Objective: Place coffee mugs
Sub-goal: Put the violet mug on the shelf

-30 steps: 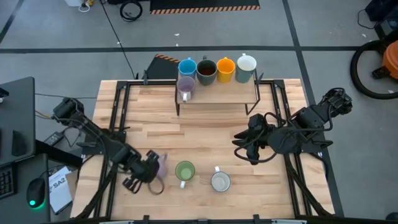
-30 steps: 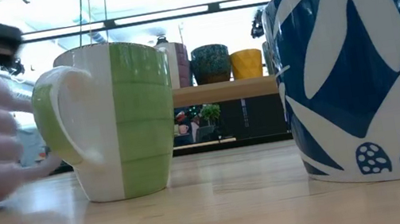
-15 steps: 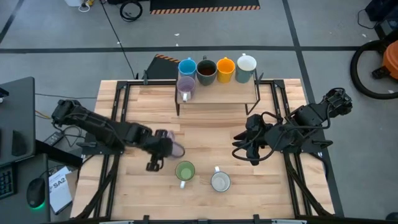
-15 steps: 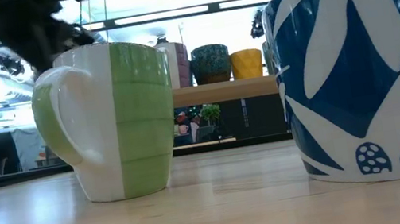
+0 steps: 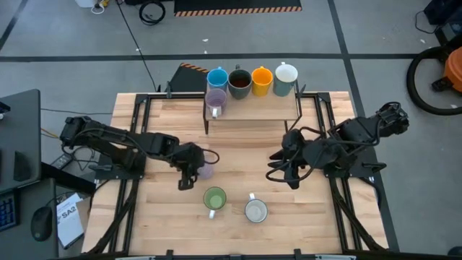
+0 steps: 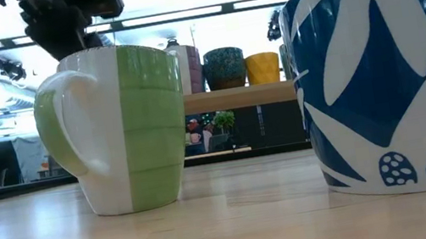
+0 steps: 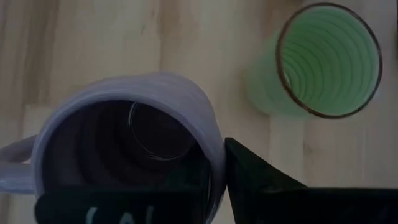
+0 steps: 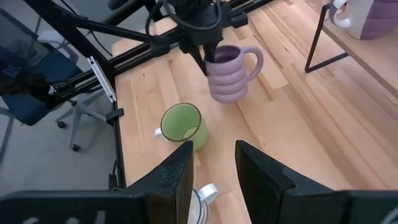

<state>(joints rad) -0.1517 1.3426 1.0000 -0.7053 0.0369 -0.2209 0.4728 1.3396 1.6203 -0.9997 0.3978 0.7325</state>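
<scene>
My left gripper [image 5: 193, 163] is shut on a lilac ribbed mug [image 8: 229, 76], held in the air over the left middle of the table. A green mug [image 5: 214, 198] and a white mug with a blue pattern [image 5: 255, 210] stand on their bases near the front edge. Blue [image 5: 217, 78], dark brown [image 5: 240, 82], orange [image 5: 261, 79], white [image 5: 286, 75] and lilac [image 5: 216, 102] mugs stand on the raised shelf [image 5: 253, 108] at the far side. My right gripper [image 8: 214, 171] hovers open, right of centre, nothing between its fingers. My left gripper has the lilac mug by its rim [image 7: 214, 158], on the side opposite the handle [image 8: 255, 59]. One finger is inside the mug and the other finger [image 7: 258, 177] outside the wall. The fingers come slanting down from above. The mug hangs below them, nearly upright and clear of the table.
Black frame rails [image 5: 137, 130] run along the table's left and right sides. Bare wood lies between the shelf's legs and the two front mugs. A monitor and a mouse [image 5: 40, 224] sit off the table's left side.
My left gripper has carried the lilac mug from the table's front left toward the centre and the far edge, rising a little and rolling as it went. The mug now hangs behind the green mug. My right gripper has stayed nearly where it was.
</scene>
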